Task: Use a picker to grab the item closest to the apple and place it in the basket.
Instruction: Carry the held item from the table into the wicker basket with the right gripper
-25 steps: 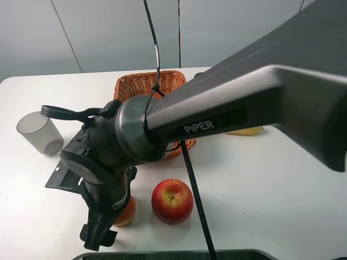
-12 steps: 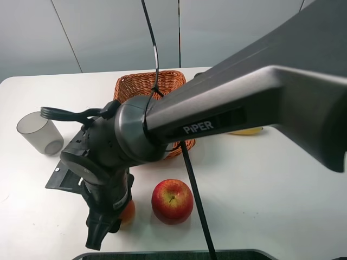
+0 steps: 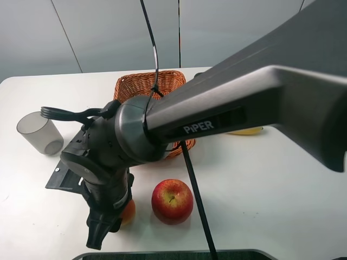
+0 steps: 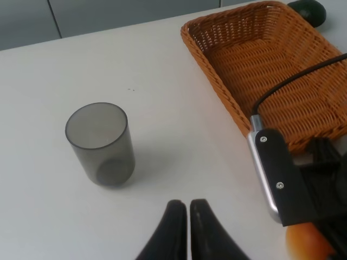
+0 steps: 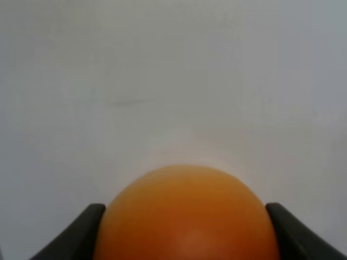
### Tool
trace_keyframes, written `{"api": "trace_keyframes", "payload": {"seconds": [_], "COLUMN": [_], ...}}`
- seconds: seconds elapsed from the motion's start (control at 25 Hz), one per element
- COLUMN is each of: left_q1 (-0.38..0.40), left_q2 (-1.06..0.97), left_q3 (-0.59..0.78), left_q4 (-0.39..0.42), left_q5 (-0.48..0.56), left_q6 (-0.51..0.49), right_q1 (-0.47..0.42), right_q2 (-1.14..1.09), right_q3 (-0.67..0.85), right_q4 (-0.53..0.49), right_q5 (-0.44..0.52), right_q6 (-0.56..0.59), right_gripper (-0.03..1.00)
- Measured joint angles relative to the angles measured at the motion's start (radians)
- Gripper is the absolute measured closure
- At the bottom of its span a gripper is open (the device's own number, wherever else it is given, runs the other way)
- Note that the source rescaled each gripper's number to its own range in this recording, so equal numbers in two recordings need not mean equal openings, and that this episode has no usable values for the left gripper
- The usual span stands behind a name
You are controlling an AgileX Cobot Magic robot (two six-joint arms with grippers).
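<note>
Right gripper clamped on orange, fingers against both sides at widest girth. Orange near worktop's robot-side edge, just beside apple. Likely firm, light, smooth; round, so may roll out if grip loosens.

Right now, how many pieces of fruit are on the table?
3. The apple sits near the front; the orange is just left of it, gripped by the right tool; what looks like a banana peeks out behind the arm. That arm may hide more.
</note>
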Motion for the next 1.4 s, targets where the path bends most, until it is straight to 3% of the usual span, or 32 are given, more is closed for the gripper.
{"api": "trace_keyframes", "payload": {"seconds": [0.56,0.96,1.4], "left_q1": [0.0,0.0,0.0], "left_q2": [0.0,0.0,0.0], "left_q3": [0.0,0.0,0.0], "left_q4": [0.0,0.0,0.0], "left_q5": [0.0,0.0,0.0], "left_q6": [0.0,0.0,0.0], "right_q1": [0.0,-0.002,-0.164], "right_q2": [-0.019,-0.258,-0.446], "right_q3": [-0.021,-0.021,-0.021], "right_q4": [0.0,0.004,0.077], "right_q5": [0.023,0.098,0.139], "right_q6": [0.01,0.073,0.086], "right_gripper": [0.97,0.97,0.97]}}
